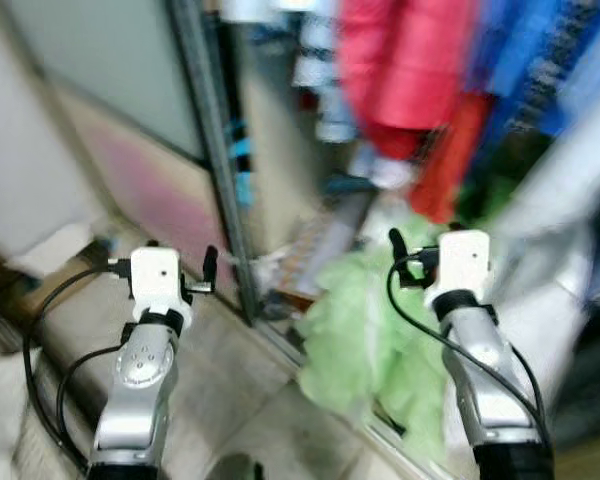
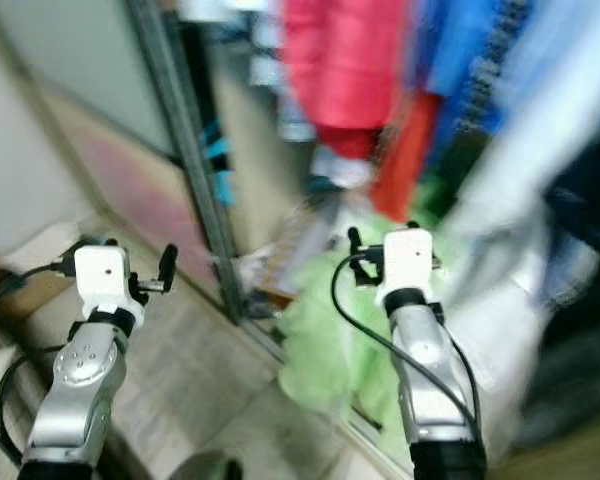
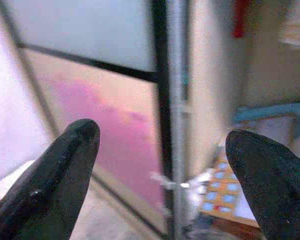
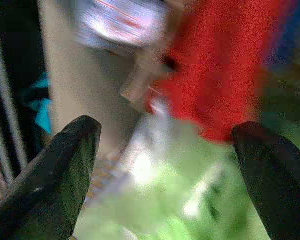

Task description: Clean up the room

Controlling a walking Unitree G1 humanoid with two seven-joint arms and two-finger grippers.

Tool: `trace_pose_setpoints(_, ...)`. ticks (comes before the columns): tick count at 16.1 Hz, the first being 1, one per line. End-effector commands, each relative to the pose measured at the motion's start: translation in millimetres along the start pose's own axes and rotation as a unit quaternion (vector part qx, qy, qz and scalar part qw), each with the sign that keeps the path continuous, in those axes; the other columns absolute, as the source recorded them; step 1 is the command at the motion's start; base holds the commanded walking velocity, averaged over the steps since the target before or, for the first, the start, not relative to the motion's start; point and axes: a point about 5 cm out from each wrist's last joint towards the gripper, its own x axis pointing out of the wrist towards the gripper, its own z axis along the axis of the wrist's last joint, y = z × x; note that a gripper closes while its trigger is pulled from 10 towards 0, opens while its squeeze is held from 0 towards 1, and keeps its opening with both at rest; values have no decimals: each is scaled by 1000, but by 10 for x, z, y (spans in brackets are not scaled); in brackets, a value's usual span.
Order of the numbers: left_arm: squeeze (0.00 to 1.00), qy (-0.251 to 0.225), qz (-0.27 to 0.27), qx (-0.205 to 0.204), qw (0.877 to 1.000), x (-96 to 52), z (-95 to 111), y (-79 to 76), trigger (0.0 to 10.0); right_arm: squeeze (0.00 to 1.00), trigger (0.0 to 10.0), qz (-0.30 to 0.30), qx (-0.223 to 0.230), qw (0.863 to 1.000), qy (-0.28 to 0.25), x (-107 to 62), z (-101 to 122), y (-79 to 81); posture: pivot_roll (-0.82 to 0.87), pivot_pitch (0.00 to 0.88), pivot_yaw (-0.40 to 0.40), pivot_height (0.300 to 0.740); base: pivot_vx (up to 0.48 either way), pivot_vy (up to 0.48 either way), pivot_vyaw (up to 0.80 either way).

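Fluffy green fabric heap [image 1: 365, 335], glossy red garment [image 1: 405, 70], metal door frame [image 1: 212, 150]

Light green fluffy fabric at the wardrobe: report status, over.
Left gripper and right gripper open, both raised, holding nothing. Light green fluffy fabric heaped at the open wardrobe's foot, below the hanging red garment. Grey metal sliding-door frame stands left of it.

Two grippers raised: left gripper [image 1: 180, 268], right gripper [image 1: 425, 250], each with two black fingers spread apart. One metal door frame [image 1: 215, 150] as landmark. Left of frame: one frosted panel [image 1: 100, 70], one pink panel [image 1: 160, 190]. Right of frame: one light green cloth heap [image 1: 365, 340], one patterned board [image 3: 222, 187] just beside frame base, at least one red garment [image 1: 405, 70] and one blue garment [image 1: 525, 55] hanging above; blur hides exact count.
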Motion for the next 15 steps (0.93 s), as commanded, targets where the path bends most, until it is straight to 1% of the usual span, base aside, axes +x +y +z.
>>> trace_pose_setpoints(1,0,-2,12,16,1000,9,17,65,10000,0,10000,16,10,1000,-4,33,12,91,49,0,-19,740,0,0,800)
trace_pose_setpoints(2,0,-1,12,17,1000,9,17,64,10000,0,10000,20,12,1000,-3,39,12,102,49,0,-19,740,0,0,800)
trace_pose_setpoints(4,0,-4,28,41,999,-4,22,67,10000,0,10000,32,12,999,-6,55,22,125,56,0,-29,740,0,0,800)
trace_pose_setpoints(6,0,-4,25,38,999,4,24,65,10000,0,10000,34,15,999,-7,62,23,127,60,0,-32,740,0,0,800)
trace_pose_setpoints(7,0,-11,9,33,999,15,33,57,10000,0,10000,35,15,999,-7,65,22,130,59,0,-31,740,0,0,800)
trace_pose_setpoints(8,0,-13,5,32,999,18,37,59,10000,0,10000,36,16,999,-8,69,21,133,59,0,-31,740,0,0,800)
trace_pose_setpoints(11,0,-11,23,45,999,44,47,80,10000,0,10000,37,16,999,-14,95,40,138,57,0,-30,740,0,0,800)
trace_pose_setpoints(13,0,-10,39,56,998,63,60,91,10000,0,10000,33,21,999,-19,115,51,136,66,0,-26,740,0,0,431)
trace_pose_setpoints(15,0,-15,19,54,998,76,63,104,10000,0,10000,26,27,999,-20,122,45,144,67,0,-8,740,0,0,0)
